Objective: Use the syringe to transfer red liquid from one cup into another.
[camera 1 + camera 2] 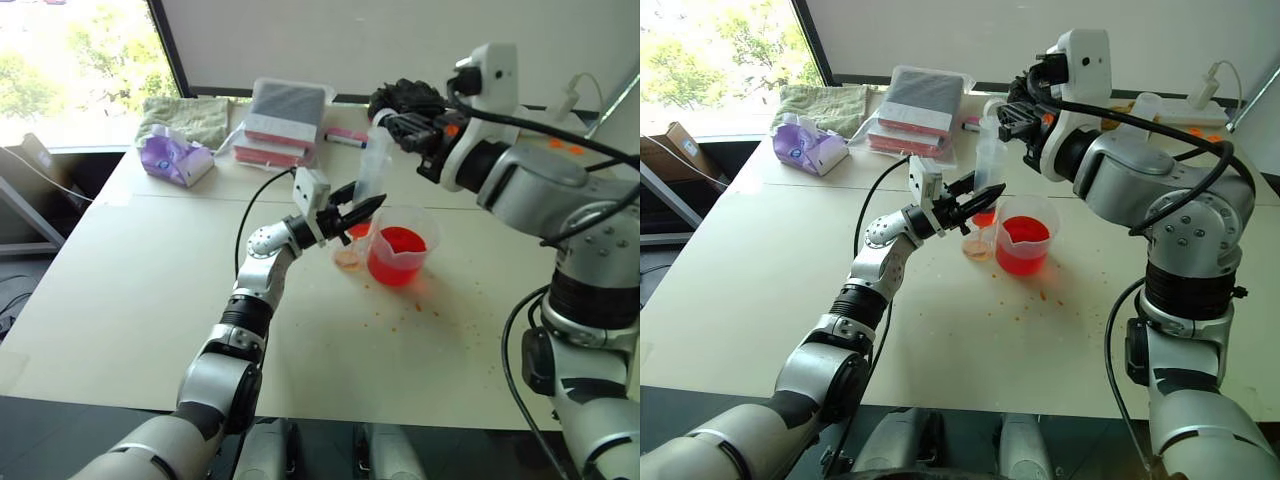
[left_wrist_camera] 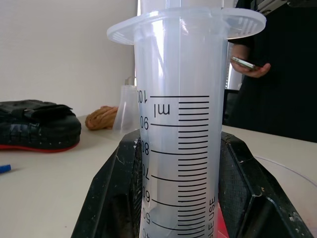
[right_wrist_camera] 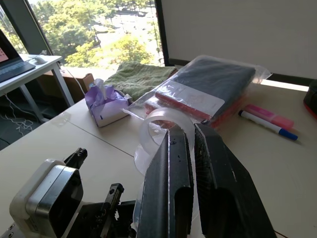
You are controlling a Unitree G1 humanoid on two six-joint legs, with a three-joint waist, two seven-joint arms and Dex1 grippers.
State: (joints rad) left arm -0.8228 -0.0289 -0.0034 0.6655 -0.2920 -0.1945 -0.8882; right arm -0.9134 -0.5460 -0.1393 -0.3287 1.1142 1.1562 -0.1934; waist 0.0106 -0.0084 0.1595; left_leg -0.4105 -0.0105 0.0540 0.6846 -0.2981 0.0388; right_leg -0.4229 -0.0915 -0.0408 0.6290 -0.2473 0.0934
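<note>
Illumination is bright daylight entering through the window (image 1: 70,60) behind the far left corner of the table (image 1: 130,300). The window area is overexposed, with foliage washed out. The tabletop nearest the window shows pale glare; shadows on it are soft and faint. In the left wrist view, the syringe (image 2: 181,129) graduations are sharp, while the background behind it is soft.

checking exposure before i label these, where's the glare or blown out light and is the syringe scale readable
Left eye view: the window at upper left is blown out to near white. Right wrist view: trees outside stay visible, with bright glare along the far edge of the table. Left wrist view: the syringe is evenly lit against a pale wall, its scale marks readable.
</note>
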